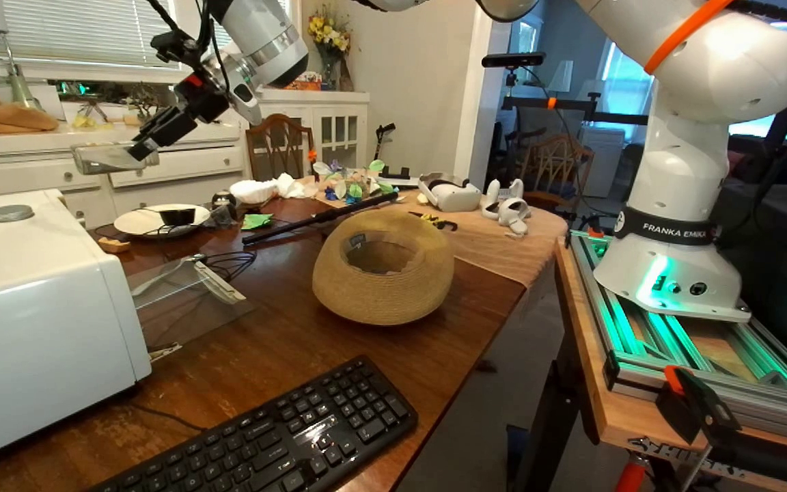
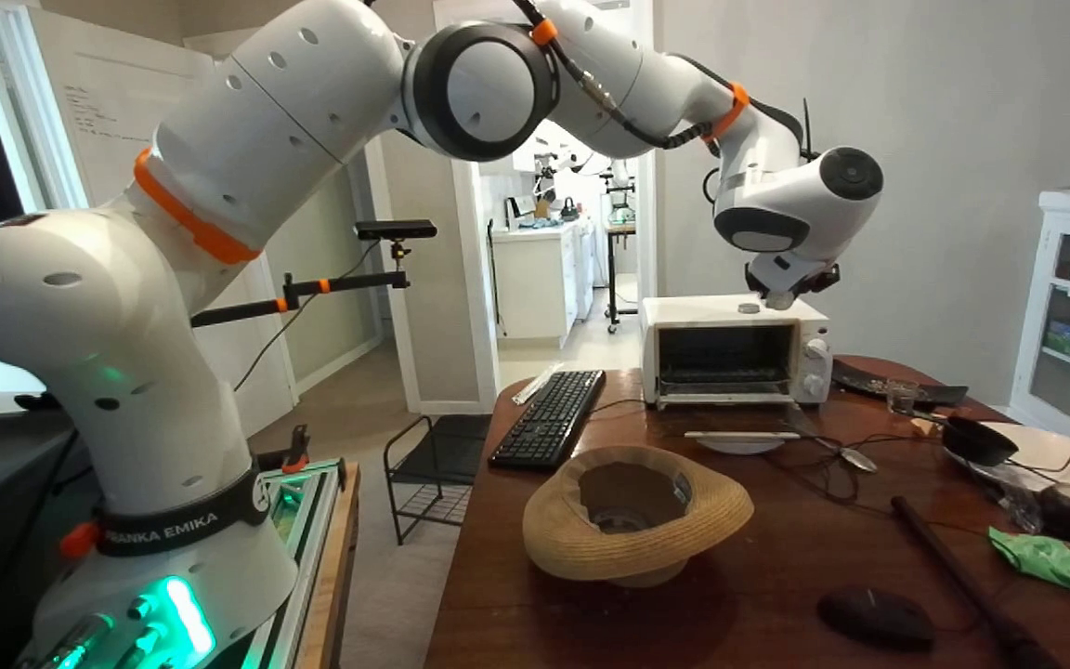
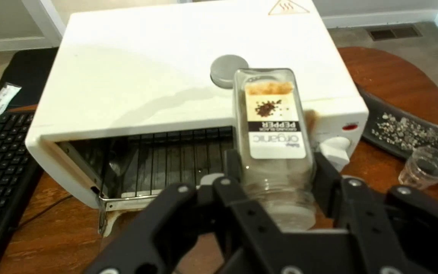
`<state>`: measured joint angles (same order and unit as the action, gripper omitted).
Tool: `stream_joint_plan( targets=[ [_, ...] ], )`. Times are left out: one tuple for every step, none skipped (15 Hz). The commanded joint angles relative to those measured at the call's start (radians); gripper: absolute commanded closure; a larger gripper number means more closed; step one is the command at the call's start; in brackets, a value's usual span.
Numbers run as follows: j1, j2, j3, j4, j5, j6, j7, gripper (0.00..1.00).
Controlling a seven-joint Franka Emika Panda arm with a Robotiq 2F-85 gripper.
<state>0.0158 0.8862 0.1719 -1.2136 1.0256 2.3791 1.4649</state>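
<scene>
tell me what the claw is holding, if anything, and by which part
A clear pepper jar, held in the claw by the sides of its body, close to the neck.

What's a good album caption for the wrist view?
Black fingers grip a glass pepper jar, with a white toaster oven behind it.

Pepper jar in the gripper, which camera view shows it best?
The wrist view: there the pepper jar is large and close, clasped by the gripper, with its label facing the camera and readable, though upside down. Both exterior views show it small and partly hidden by the gripper, with no label readable.
</scene>
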Motion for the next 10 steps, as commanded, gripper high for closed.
stream_joint_plan(
  targets=[
    [0.054,0.003,0.011,0.007,0.025,0.050,-0.077,0.77],
    [0.071,0.011,0.009,0.016,0.016,0.056,-0.080,0.77],
    [0.089,0.019,0.006,0.028,0.005,0.051,-0.077,0.77],
    [0.106,0.030,0.003,0.044,-0.009,0.040,-0.068,0.77],
    [0.121,0.038,0.001,0.055,-0.017,0.033,-0.060,0.77],
    [0.137,0.045,0.000,0.069,-0.023,0.029,-0.051,0.77],
    [0.148,0.045,0.001,0.072,-0.026,0.031,-0.056,0.77],
    [0.156,0.043,0.006,0.072,-0.021,0.038,-0.063,0.77],
    [0.159,0.039,0.014,0.067,-0.008,0.044,-0.070,0.77],
    [0.159,0.033,0.027,0.055,0.011,0.054,-0.085,0.77]
  ],
)
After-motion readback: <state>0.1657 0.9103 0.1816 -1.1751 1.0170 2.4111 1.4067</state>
